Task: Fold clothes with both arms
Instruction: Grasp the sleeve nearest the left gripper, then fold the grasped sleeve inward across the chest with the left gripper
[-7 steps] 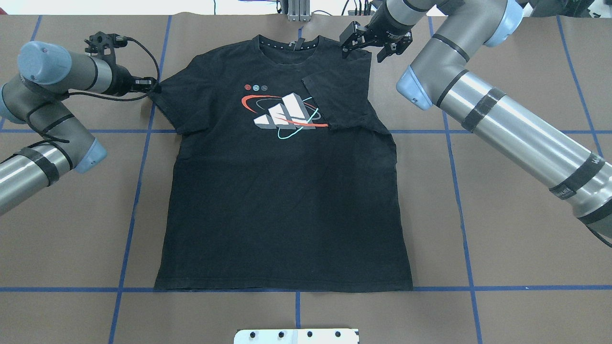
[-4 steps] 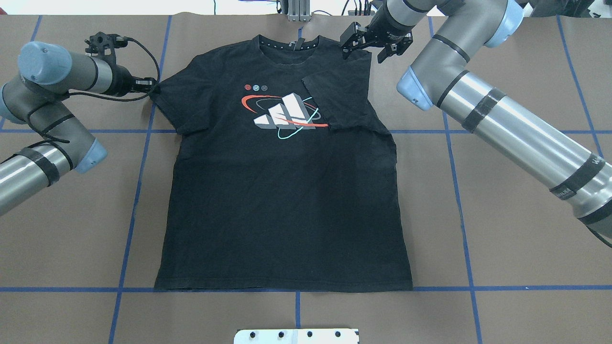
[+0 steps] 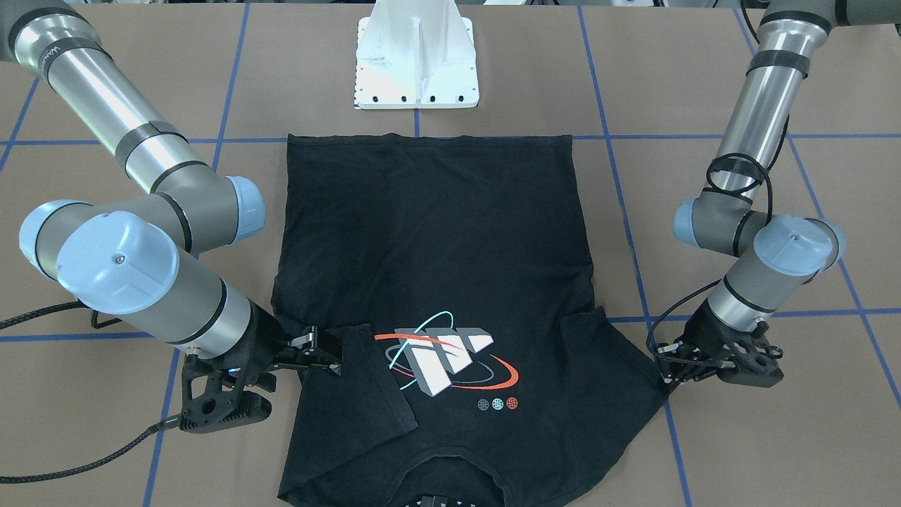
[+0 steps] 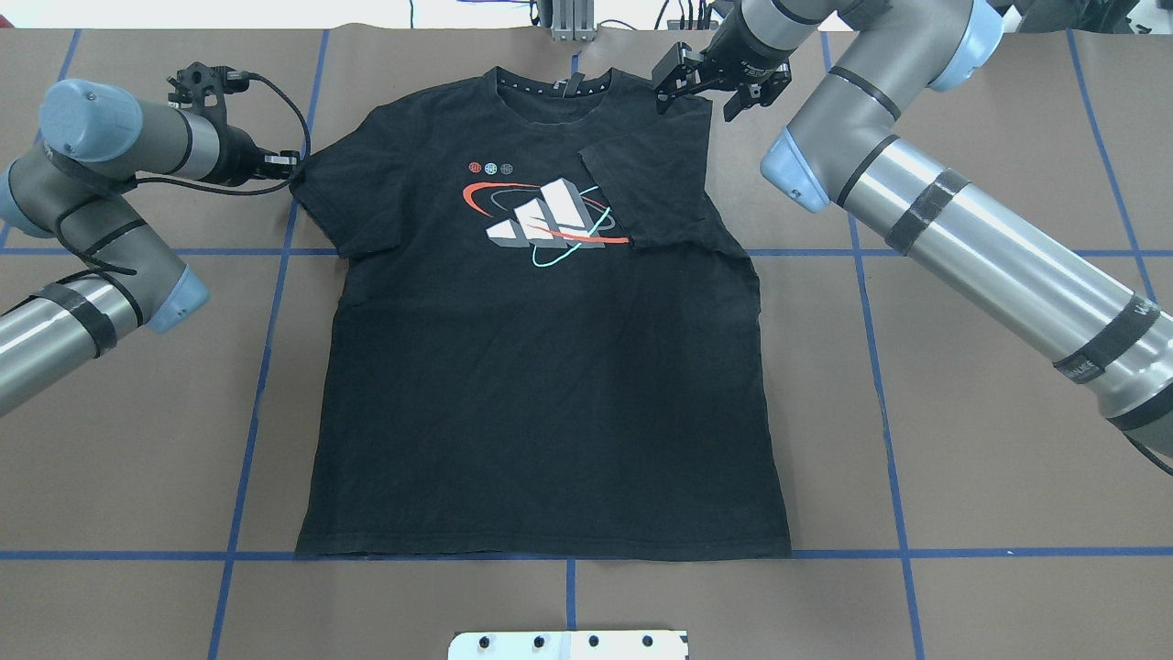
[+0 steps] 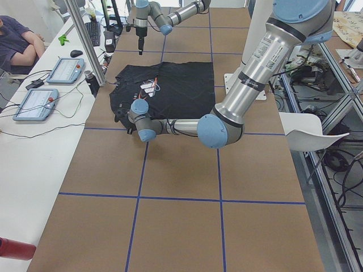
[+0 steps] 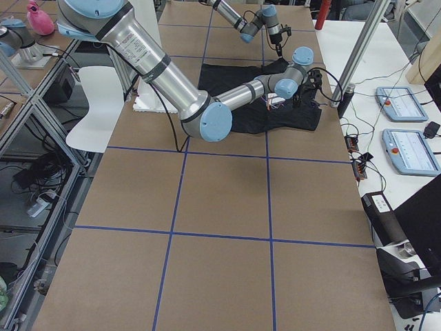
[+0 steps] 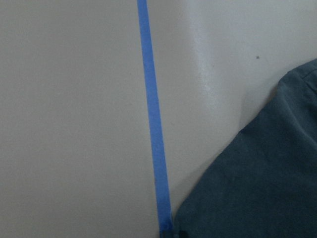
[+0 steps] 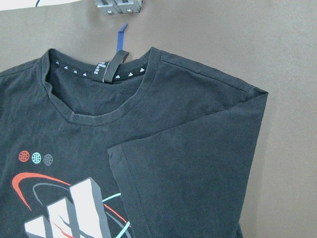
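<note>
Overhead exterior has the T-shirt [image 4: 541,385] flat on the table [image 4: 962,458], right sleeve [image 4: 655,197] folded in. Right hand [image 4: 717,87] hovers wide open, empty, by that shoulder; left hand [image 4: 284,163] meets the other sleeve tip [image 4: 310,176] (grip: closed on the cloth). A thin pinch could slip mid-fold.

The right arm [image 4: 962,238] is stretched way out with its wrist bent inward, and the right gripper [image 4: 710,90] has its two fingers spread wide apart. The left arm [image 4: 82,302] is folded up at the elbow and the left gripper [image 4: 286,165] points mostly downward. Its fingers are pinched together on the cloth.
</note>
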Controlling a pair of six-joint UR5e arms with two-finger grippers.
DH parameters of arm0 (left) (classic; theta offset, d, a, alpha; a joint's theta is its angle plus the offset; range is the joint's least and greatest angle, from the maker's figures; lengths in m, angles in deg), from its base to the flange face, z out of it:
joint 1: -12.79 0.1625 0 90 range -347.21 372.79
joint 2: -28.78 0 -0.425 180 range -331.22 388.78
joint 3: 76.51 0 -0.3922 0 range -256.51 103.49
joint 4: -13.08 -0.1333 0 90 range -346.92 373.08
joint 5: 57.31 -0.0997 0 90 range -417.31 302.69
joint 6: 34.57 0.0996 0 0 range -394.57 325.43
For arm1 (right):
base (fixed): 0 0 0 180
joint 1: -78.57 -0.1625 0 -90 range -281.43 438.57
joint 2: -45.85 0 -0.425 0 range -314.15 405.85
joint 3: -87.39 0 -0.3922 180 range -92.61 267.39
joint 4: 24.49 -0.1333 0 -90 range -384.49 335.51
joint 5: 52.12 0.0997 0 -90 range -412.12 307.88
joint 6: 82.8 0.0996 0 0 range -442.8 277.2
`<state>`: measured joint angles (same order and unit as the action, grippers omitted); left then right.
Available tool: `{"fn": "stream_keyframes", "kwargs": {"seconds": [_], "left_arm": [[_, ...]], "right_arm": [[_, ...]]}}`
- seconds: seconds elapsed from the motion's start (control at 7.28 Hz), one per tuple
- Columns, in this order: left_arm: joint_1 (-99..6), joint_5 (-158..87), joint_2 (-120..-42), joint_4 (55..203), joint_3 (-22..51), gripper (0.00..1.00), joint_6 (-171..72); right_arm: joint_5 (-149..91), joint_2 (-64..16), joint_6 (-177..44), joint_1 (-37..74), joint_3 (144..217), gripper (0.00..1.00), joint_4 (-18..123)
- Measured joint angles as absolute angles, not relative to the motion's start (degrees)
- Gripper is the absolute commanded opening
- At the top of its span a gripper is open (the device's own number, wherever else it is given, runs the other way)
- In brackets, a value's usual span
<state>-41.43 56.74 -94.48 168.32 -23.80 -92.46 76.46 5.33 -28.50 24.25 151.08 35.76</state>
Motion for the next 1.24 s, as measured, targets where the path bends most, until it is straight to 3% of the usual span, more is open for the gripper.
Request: {"fn": "stream_keyframes", "kwargs": {"seconds": [0.69, 0.96, 1.24], "left_arm": [[-42.60, 62.54, -95.99, 159.69, -14.56, 0.00, -97.13], [-41.84, 62.42, -100.97, 156.84, -15.25, 0.00, -103.52], [-40.36, 61.76, -108.78, 155.49, -20.63, 0.00, -109.21]], "right_arm": [[76.46, 5.22, -28.56, 24.25, 151.11, 1.00, 35.56], [76.46, 5.14, -28.86, 24.20, 151.11, 1.00, 35.41], [76.46, 5.13, -29.07, 24.14, 151.11, 1.00, 35.37]]}}
